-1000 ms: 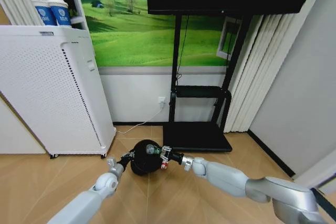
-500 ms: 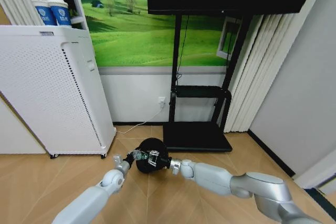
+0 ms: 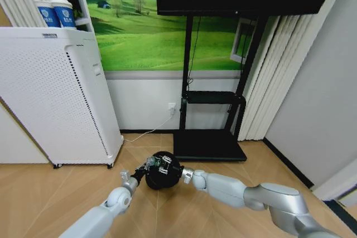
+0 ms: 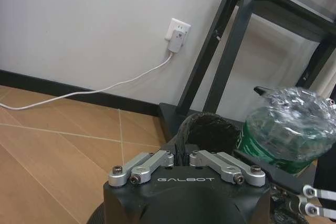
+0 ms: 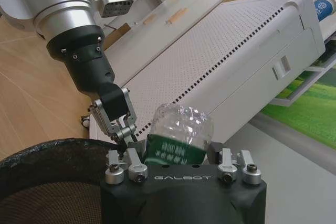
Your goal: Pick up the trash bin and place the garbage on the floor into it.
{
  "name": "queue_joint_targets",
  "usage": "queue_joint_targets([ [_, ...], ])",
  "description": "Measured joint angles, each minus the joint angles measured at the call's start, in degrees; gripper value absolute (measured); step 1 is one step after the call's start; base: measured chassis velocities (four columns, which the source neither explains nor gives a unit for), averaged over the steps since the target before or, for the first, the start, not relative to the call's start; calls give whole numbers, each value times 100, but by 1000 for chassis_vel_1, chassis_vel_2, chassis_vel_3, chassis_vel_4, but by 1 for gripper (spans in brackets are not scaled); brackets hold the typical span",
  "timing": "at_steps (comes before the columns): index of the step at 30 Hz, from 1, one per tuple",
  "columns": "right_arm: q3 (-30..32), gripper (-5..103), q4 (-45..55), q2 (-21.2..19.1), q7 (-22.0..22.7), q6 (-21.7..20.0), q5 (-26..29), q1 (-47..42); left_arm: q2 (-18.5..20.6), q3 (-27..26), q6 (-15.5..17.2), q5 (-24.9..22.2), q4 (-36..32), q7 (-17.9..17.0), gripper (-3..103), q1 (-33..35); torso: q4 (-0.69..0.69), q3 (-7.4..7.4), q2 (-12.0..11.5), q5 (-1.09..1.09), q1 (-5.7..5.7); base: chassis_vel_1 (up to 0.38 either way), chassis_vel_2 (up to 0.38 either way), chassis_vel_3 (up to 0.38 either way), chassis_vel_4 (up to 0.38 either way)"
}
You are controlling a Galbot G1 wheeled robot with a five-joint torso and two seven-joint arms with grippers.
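Head view: a room corner with herringbone wood flooring. A tall white perforated appliance [image 3: 56,98] fills the left side of the frame, and a black television stand [image 3: 211,137] rises at centre against a green meadow mural. At lower centre sits the small black cylindrical trash bin [image 3: 165,178] with a black liner. The left arm enters from the lower left, and the left gripper [image 3: 140,173] meets the bin's left rim. The right arm, silver and white, enters from the lower right; the right gripper [image 3: 162,166] hangs just over the bin's opening, letting go of the small clear plastic bottle with a green label [image 3: 158,162].

Left wrist view: the black gripper body marked GALBOT fills the lower centre of the frame. Its 2 silver linkages lie close together, closed on the near rim of the trash bin [image 4: 206,130], whose dark opening shows just above them. At the right of the frame the crumpled clear bottle [image 4: 286,129] sits over the bin's far side. A white wall socket with a white cable [image 4: 176,34] is at upper centre.

Right wrist view: the right gripper [image 5: 181,156] occupies the lower centre, opening around the green-labelled bottle [image 5: 178,135], which stands up between its fingers. The bin's black rim [image 5: 47,153] curves across the lower left corner. The left gripper [image 5: 128,137] reaches down from the upper left and pinches that rim. The white appliance [image 5: 231,56] lies behind, across the upper right.
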Motion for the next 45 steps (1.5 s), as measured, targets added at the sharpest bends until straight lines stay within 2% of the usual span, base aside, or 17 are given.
queue_joint_targets([
  [1,8,70,12,-22,8,0,0,-14,4,-29,-4,2,-17,7,7,27,0,0,0,0,0,0,0,0,0],
  [2,8,70,12,-22,8,0,0,-14,4,-29,-4,2,-17,7,7,27,0,0,0,0,0,0,0,0,0],
  [4,35,81,25,-83,30,0,0,-38,12,-85,-11,18,-34,18,7,87,1,0,0,0,0,0,0,0,0],
  [5,35,81,25,-83,30,0,0,-38,12,-85,-11,18,-34,18,7,87,1,0,0,0,0,0,0,0,0],
  [7,141,91,23,-157,73,0,0,-63,48,-170,-13,52,-76,48,7,162,1,0,0,0,0,0,0,0,0],
  [9,288,96,17,-225,106,0,9,-79,92,-253,-16,53,-122,69,7,210,1,0,0,0,0,0,0,0,0],
  [12,457,98,18,-342,126,0,32,-81,155,-361,-26,54,-151,101,7,268,1,0,0,1,0,0,0,0,0],
  [17,1261,100,-269,-887,60,-77,340,-287,477,-1019,-48,61,-289,242,7,805,2,0,1,0,0,0,0,0,0],
  [21,1614,100,-868,-987,-104,-136,525,-736,563,-1374,-63,78,-409,296,7,1161,1,0,1,0,0,0,0,0,0],
  [25,1660,100,-1062,-1014,-177,-233,679,-928,564,-1528,-73,80,-468,309,7,1315,-1,0,1,2,0,0,0,0,0],
  [28,1661,100,-1340,-1039,-329,-488,1301,-1259,541,-1792,-94,116,-546,353,7,1601,-1,0,1,0,0,0,0,0,0],
  [31,1644,100,-1442,-1023,-376,-552,1534,-1333,531,-1846,-104,130,-558,364,7,1664,1,-1,1,0,0,0,0,0,0],
  [32,1613,100,-1732,-934,-498,-695,2110,-1477,489,-1978,-129,183,-589,392,7,1848,2,0,1,3,0,0,0,0,0],
  [35,1615,100,-1911,-865,-531,-807,2437,-1544,453,-2056,-138,212,-622,404,7,1964,1,0,1,0,0,0,0,0,0],
  [36,1599,100,-2033,-819,-527,-1131,3043,-1619,394,-2181,-171,277,-650,433,7,2133,2,0,1,-1,0,0,0,0,0],
  [38,1652,100,-2260,-723,-478,-1392,3489,-1667,365,-2282,-191,296,-694,435,7,2225,1,0,1,0,0,0,0,0,0],
  [45,1822,100,-2363,-737,-454,-1693,3841,-1798,357,-2339,-201,309,-754,428,7,2297,0,0,1,1,0,0,0,0,0],
])
